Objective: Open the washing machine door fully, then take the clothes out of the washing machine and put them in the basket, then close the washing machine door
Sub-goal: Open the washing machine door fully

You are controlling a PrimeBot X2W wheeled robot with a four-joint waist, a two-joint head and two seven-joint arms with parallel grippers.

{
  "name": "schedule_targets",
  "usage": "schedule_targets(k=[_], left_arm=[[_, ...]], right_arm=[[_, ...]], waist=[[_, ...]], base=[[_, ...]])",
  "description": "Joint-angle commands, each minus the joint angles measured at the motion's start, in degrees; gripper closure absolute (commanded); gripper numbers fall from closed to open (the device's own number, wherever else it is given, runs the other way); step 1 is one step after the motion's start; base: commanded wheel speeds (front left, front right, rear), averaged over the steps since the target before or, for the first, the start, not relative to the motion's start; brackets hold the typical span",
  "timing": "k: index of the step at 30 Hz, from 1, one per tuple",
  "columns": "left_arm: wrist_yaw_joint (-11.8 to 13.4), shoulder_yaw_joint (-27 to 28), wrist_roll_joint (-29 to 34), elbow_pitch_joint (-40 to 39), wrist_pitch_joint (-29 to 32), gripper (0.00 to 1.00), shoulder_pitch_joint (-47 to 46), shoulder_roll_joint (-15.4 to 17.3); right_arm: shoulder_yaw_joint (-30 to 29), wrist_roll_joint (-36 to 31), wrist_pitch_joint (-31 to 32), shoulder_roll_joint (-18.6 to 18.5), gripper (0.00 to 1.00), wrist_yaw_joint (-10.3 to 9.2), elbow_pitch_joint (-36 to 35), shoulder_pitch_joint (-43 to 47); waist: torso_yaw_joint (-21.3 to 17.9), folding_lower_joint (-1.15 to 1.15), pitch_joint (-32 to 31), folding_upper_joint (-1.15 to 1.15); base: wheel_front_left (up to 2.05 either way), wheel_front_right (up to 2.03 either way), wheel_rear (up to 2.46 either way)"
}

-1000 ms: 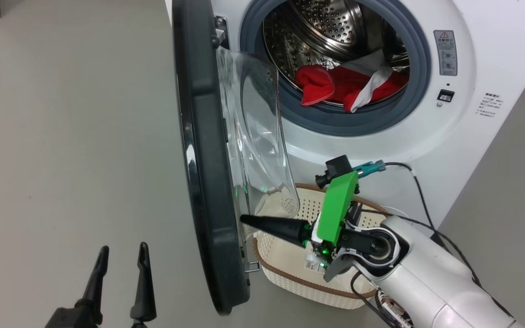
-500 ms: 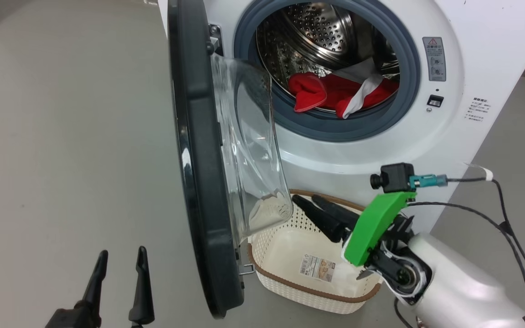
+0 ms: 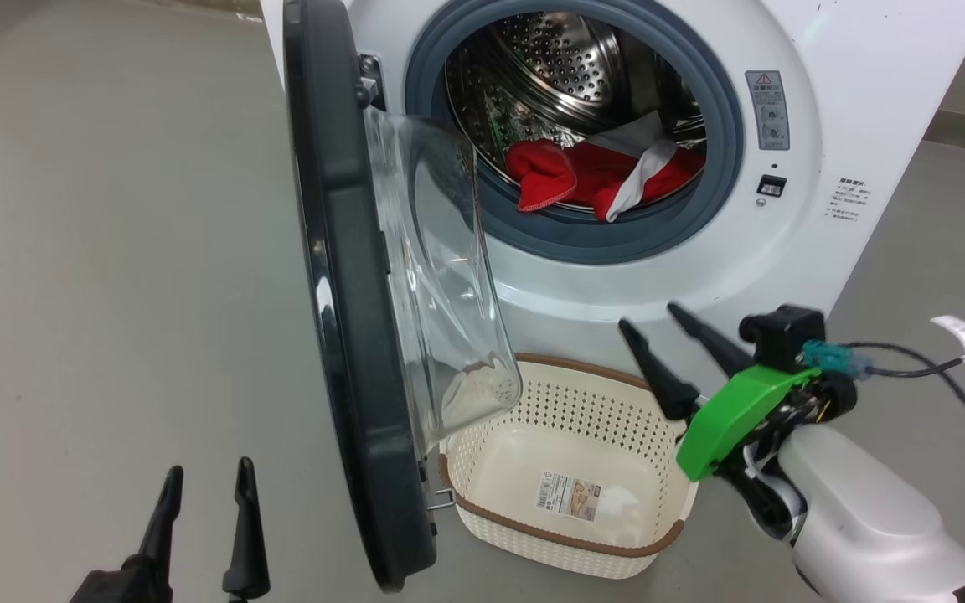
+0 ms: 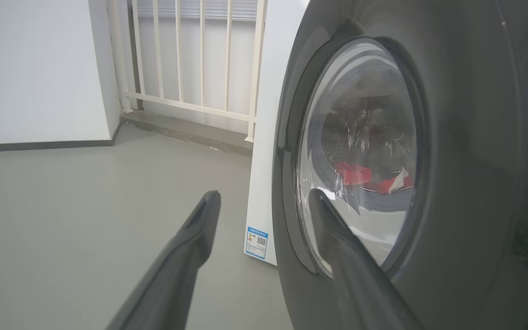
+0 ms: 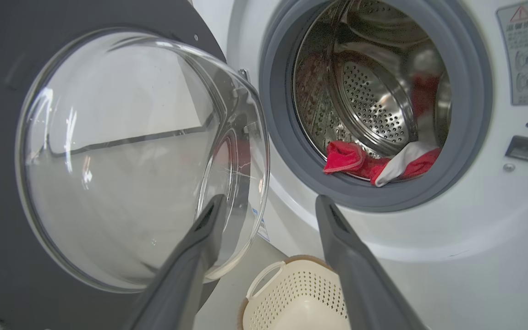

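Where the tool stands: right gripper (image 3: 648, 315), jaws spread wide with nothing between them, fingers aimed up at the washing machine (image 3: 700, 268) mouth.
Other arm: left gripper (image 3: 208, 466), also spread and empty, facing the outer side of the washing machine door (image 3: 340, 251).
Load: clothes (image 3: 566, 176), a red-and-white heap on the drum (image 3: 566, 59) floor, ahead of and above the right fingertips, just behind the gasket (image 3: 583, 247).
Receptacle: basket (image 3: 583, 410), directly beneath the right fingers.
Handling: probably light, limp and compliant; likely to drape and trail over the gasket when lifted.
Grasp site: the bunched red fold with the stitched hem, on the heap's left.
Unresolved: one garment or several, possibly two.
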Motion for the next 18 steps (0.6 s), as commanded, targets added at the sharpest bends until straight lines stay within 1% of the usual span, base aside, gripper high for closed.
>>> schedule_targets(k=[1, 5, 9, 11, 18], left_arm=[[-0.4, 1.9, 0.1, -1.2, -0.4, 0.0, -1.6, 0.6], [-0.9, 1.6, -1.1, -1.2, -0.4, 0.0, -1.5, 0.6], [-1.0, 1.7, -1.3, -1.3, -0.4, 0.0, -1.4, 0.6], [-1.1, 1.6, -1.4, -1.5, -0.4, 0.0, -1.4, 0.6], [-1.7, 1.5, -1.3, -2.0, -0.4, 0.0, -1.2, 0.6]], right_arm=[[-2.6, -3.1, -0.8, 1.2, 0.0, 0.28, -2.1, 1.1], [-13.6, -14.1, -0.8, 3.9, 0.0, 0.28, -7.9, 7.0], [-21.4, -23.1, -0.8, 6.3, 0.0, 0.28, -13.9, 12.9], [-23.9, -25.9, -0.8, 7.1, 0.0, 0.28, -16.4, 15.2], [-28.0, -30.3, -0.8, 8.2, 0.0, 0.28, -20.9, 20.0]], waist=[[0.0, 0.0, 0.0, 0.0], [0.0, 0.0, 0.0, 0.0], [0.0, 0.0, -0.1, 0.0], [0.0, 0.0, -0.2, 0.0], [0.0, 0.0, -0.8, 0.0]], base=[[0.0, 0.0, 0.0], [0.0, 0.0, 0.0], [0.0, 0.0, 0.0], [0.0, 0.0, 0.0], [0.0, 0.0, 0.0]])
